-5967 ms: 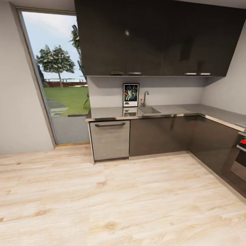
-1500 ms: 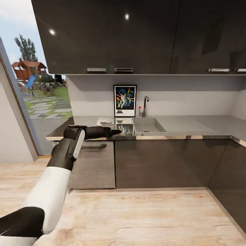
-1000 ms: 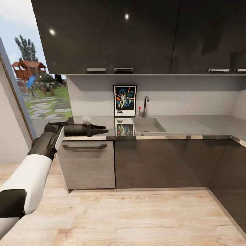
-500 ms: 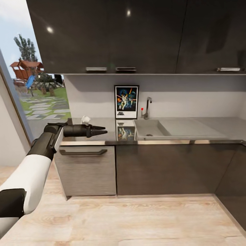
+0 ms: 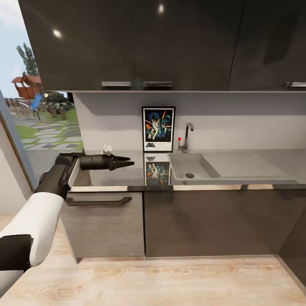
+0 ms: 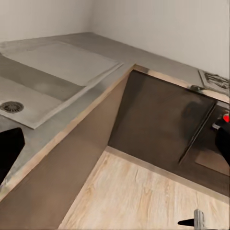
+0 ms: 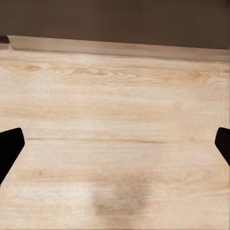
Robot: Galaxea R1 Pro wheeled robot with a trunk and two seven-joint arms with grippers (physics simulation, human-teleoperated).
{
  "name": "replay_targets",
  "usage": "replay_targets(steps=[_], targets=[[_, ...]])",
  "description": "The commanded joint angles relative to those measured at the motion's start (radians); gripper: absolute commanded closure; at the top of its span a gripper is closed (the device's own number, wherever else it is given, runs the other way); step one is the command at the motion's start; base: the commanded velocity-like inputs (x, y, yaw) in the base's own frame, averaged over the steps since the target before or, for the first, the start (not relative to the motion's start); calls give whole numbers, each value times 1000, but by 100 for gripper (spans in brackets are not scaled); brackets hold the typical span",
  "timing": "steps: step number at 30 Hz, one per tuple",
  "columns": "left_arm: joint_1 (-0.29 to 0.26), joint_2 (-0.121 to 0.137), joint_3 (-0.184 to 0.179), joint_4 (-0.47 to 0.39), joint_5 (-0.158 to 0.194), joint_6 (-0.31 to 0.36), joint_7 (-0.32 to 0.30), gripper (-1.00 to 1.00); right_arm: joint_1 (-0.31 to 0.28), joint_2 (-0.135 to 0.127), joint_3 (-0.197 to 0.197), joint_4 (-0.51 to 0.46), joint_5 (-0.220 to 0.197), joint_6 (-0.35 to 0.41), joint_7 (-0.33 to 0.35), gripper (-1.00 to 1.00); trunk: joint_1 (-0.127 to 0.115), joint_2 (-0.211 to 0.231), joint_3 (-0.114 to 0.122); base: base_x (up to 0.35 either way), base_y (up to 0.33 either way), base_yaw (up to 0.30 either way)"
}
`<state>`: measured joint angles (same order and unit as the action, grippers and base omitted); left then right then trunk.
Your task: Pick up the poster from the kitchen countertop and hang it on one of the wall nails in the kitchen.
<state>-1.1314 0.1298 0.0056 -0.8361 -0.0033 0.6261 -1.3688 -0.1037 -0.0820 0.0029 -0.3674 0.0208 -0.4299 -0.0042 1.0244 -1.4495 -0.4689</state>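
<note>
Since half a second ago your camera has come a little nearer to the bench, so the whole kitchen looks bigger and shifted; the poster itself has not changed its place. Your left arm keeps almost the same pose, stretched forward over the left end of the bench.

The poster is a rectangle with a thin black frame and a white border. The art is dark blue, with bright figures in the middle and an orange streak, and black lettering stands on the white strip at the bottom. It stands upright at the back of the bench, against the grey wall, with the face turned to you. The long axis goes up and down, with the lettering at the lower end. A fainter, upside-down reflection of it lies on the glossy bench top in front.

The sink basin is just beside the poster, toward your right, and the chrome tap stands behind it.

Your left claw is in the air above the bench, well apart from the poster, and points toward it. In the left wrist view the two fingers are at opposite edges, so they are apart and hold nothing.

Your right claw is also spread wide, with the wooden floor below it.
</note>
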Motion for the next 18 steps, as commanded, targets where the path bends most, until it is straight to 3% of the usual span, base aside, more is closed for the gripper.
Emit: replay_targets(steps=[1,12,18], targets=[[-1,0,0,-1,0,11,9,-100,-1,0,0,1,2,-3,0,-100,1,-1,-1,334,0,0],[-1,-3,-4,-1,0,11,24,-100,2,-5,0,1,0,-10,0,-100,1,-1,-1,334,0,0],[-1,-4,-5,0,0,11,33,-100,17,-23,-3,12,-3,-99,1,-100,1,-1,-1,334,0,0]])
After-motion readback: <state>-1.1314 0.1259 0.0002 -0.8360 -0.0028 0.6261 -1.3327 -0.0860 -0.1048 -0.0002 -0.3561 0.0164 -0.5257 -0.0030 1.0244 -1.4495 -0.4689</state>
